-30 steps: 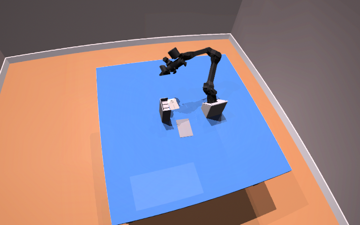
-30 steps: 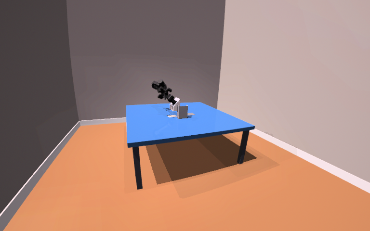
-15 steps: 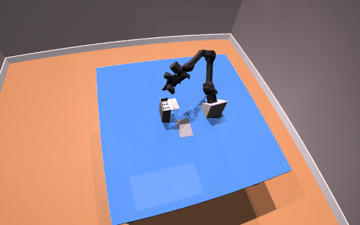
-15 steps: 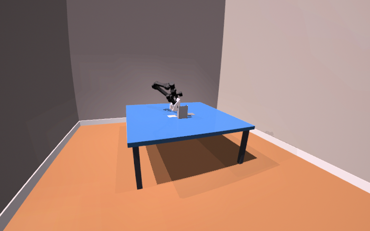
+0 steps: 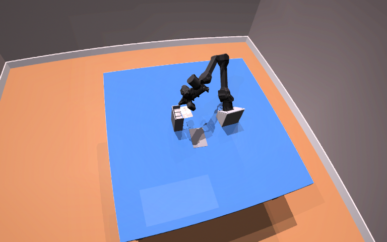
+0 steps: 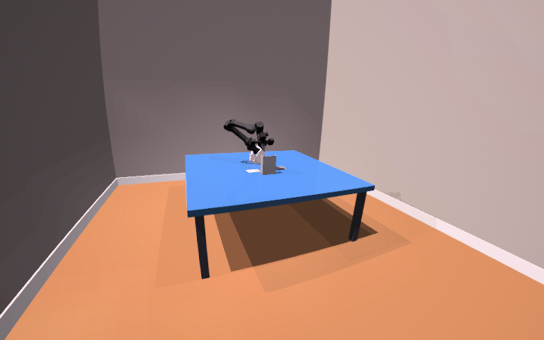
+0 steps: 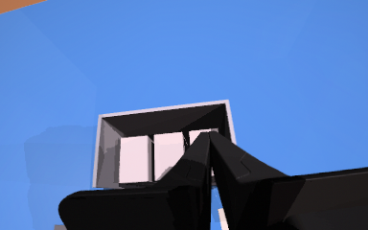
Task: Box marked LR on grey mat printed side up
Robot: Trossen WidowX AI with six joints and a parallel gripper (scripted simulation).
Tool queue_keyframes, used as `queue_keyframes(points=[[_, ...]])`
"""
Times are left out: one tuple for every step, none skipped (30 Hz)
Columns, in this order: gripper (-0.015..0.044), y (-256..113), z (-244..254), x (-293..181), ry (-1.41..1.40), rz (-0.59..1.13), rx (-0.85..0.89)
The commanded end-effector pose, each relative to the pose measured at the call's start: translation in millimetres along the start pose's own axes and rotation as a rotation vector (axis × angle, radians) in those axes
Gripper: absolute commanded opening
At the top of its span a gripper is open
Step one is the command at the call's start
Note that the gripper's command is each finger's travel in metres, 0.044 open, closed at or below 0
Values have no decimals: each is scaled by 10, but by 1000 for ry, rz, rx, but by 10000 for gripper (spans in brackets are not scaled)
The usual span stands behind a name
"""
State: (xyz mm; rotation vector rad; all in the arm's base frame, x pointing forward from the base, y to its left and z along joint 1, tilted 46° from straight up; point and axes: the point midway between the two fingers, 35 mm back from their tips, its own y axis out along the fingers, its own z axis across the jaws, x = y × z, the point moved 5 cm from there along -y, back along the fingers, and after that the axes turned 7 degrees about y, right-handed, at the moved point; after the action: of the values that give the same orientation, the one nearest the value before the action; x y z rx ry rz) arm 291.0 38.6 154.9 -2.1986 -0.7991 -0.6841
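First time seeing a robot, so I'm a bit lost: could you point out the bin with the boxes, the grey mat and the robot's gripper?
Bin (image 5: 179, 124) (image 6: 268, 165) (image 7: 96, 158): top, exterior, wrist; its walls.
Grey mat (image 5: 201, 142): top; its surface.
Gripper (image 7: 208, 138): wrist; between its closed fingertips.

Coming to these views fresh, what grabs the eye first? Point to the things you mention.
The big blue table (image 5: 159, 159) (image 6: 256, 192) on the orange floor. Then the black arm (image 5: 224, 75) (image 6: 240, 135) bent above it, its shut gripper (image 7: 208, 138) over the bin (image 5: 178, 124) (image 6: 268, 165) (image 7: 163, 109), where three pale boxes stand in a row.
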Motion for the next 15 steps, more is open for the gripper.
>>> queue_keyframes(points=[[0,76,10,-90,-17,7,-1],[0,109,8,-121,-17,7,0],[0,142,4,-151,-17,8,0],[0,175,0,-182,-17,8,0],[0,206,-4,-213,-17,8,0],[0,236,-10,-244,-17,7,-1],[0,265,-16,-276,-18,7,-1],[0,293,-23,-308,-18,6,-1],[0,321,-31,-341,-18,5,-2],[0,342,-38,-367,-18,5,-3],[0,354,-42,-383,-19,4,-3],[0,358,-44,-388,-19,4,-3],[0,358,-44,-388,-19,4,-3],[0,360,-44,-390,-19,4,-3],[0,366,-45,-395,-19,4,-3]])
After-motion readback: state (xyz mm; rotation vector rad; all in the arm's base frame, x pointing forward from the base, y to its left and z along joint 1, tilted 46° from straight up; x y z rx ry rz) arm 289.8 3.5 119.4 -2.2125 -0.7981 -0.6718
